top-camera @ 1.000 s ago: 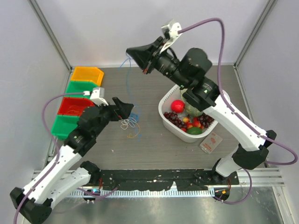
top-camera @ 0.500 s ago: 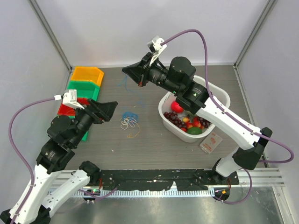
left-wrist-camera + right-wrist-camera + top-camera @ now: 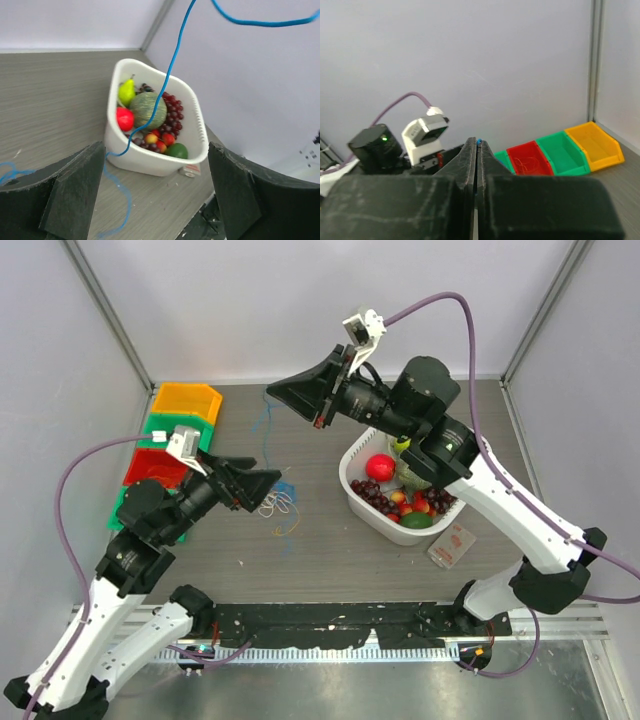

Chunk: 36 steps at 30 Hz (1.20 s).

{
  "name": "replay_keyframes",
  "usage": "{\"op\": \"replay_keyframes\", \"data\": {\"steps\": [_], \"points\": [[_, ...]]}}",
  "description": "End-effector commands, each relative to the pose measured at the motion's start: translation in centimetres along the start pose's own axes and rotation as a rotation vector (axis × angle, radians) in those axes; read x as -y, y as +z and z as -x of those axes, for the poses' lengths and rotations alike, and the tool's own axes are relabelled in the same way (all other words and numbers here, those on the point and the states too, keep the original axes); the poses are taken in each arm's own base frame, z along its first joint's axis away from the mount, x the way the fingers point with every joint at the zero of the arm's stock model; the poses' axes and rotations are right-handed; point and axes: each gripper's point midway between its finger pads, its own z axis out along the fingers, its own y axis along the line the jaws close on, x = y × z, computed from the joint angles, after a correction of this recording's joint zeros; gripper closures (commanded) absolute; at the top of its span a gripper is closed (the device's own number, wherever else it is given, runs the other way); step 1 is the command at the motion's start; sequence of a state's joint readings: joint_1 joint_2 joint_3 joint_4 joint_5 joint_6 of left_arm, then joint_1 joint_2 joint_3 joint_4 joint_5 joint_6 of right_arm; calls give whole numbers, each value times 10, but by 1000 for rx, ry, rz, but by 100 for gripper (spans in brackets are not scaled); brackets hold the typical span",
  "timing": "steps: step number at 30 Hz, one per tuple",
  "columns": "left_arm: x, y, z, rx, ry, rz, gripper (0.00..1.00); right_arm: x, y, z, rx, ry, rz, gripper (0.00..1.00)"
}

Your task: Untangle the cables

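My right gripper (image 3: 273,390) hangs high over the back of the table, shut on a thin blue cable (image 3: 266,426). In the right wrist view a bit of blue (image 3: 479,142) pokes out at the tips of the right gripper (image 3: 477,146). The blue cable drops to a small clump of white and orange-tan cables (image 3: 277,506) on the table. My left gripper (image 3: 266,479) is open just left of the clump, holding nothing. In the left wrist view the blue cable (image 3: 167,75) hangs slack between the wide-apart fingers of the left gripper (image 3: 157,195).
A white basket (image 3: 352,462) of fruit stands right of the clump, also seen as the basket (image 3: 150,162) in the left wrist view. Orange, green and red bins (image 3: 185,400) line the left edge. A small card (image 3: 452,544) lies near the basket.
My left arm pulled back to the left, then came forward again beside the clump, open throughout. The right gripper shifted slightly at the back, still shut on the blue cable.
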<state>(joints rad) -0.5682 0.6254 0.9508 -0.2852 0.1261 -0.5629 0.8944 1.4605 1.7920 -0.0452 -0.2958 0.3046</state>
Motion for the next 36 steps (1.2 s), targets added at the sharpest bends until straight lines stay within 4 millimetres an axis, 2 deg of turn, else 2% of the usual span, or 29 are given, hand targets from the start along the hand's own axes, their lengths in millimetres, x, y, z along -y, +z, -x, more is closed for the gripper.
{"op": "replay_keyframes", "data": {"steps": [1,3,5,8,11,14,15,19,21,22,23,24,25,26,27,28,29,30,31,33,34,35,36], "points": [[43,5,10,57,76,-262,12,-40,-21,37,82,44,139,99],[30,13,10,51,75,-194,14,-47,-23,41,90,58,169,99],[29,17,9,38,87,-185,17,-53,-25,45,99,69,192,99],[30,22,5,13,82,-200,41,-60,-27,48,104,82,230,99],[27,22,2,-20,90,-175,72,-60,-29,43,92,88,229,99],[20,16,1,-35,111,-133,97,-50,-38,33,67,47,167,99],[15,12,1,-40,114,-103,100,-44,-42,28,52,34,133,99],[3,-2,17,8,120,7,100,-33,-76,-21,-101,-40,78,99],[-4,-4,27,28,108,69,100,-18,-92,-75,-249,-55,53,98],[-3,-5,31,28,108,80,100,-14,-98,-92,-299,-44,39,99],[-2,-5,35,17,110,90,100,-8,-108,-118,-356,-32,25,99],[-1,-6,38,10,112,96,100,-6,-112,-132,-383,-21,23,99],[0,-5,39,-2,114,100,100,-2,-123,-156,-429,-4,8,99],[1,-4,39,-18,114,102,100,2,-124,-163,-432,-5,-13,99],[2,-3,38,-36,119,97,100,4,-132,-180,-456,8,-29,99],[3,-1,38,-51,117,98,100,6,-130,-177,-419,4,-53,99],[6,-2,38,-63,114,94,100,12,-135,-194,-439,40,-80,99],[6,-1,38,-73,106,99,100,16,-131,-195,-408,48,-100,99],[4,0,39,-72,83,115,100,18,-132,-209,-421,95,-122,99],[2,2,40,-67,58,137,100,14,-126,-226,-421,159,-126,99],[1,3,43,-51,51,144,100,0,-116,-230,-400,175,-77,99],[-1,4,44,-37,47,153,100,-4,-116,-240,-409,210,-73,99],[-5,5,48,-15,42,173,100,-14,-108,-243,-382,232,-57,99]]}}
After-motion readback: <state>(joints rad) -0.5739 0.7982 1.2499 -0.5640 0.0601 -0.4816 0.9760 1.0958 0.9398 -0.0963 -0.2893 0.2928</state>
